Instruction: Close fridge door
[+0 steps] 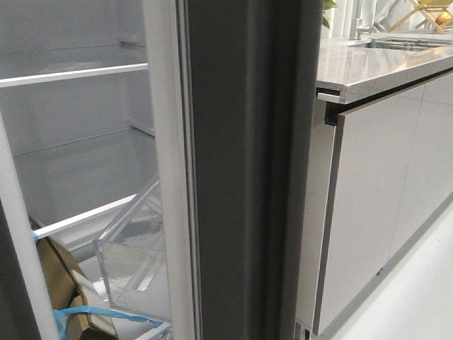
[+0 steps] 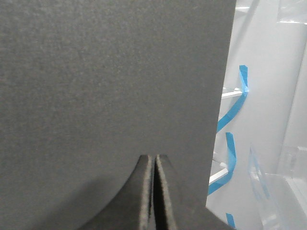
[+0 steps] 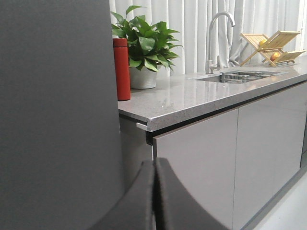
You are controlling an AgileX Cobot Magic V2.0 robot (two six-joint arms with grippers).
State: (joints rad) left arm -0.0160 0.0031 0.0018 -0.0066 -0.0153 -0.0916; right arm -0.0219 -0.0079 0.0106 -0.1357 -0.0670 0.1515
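The fridge door [image 1: 248,177] stands open, its dark grey edge facing me mid-view, with the white gasket strip [image 1: 170,177] along its left side. Left of it the white fridge interior [image 1: 78,142] shows. Neither gripper appears in the front view. In the left wrist view, my left gripper [image 2: 154,157] is shut with nothing in it, its tips right up at the door's matte dark grey face [image 2: 105,81]; contact cannot be told. My right gripper [image 3: 154,162] is also shut and empty, beside a dark grey face [image 3: 57,115], probably the same door.
Inside the fridge are white shelves [image 1: 71,74], a clear drawer [image 1: 138,255] and a cardboard piece with blue tape [image 1: 60,283]. To the right runs a stone counter [image 3: 192,98] over glossy cabinet fronts [image 1: 375,191], carrying a red bottle [image 3: 121,69], a plant [image 3: 144,48], a faucet [image 3: 216,33] and a dish rack [image 3: 273,45].
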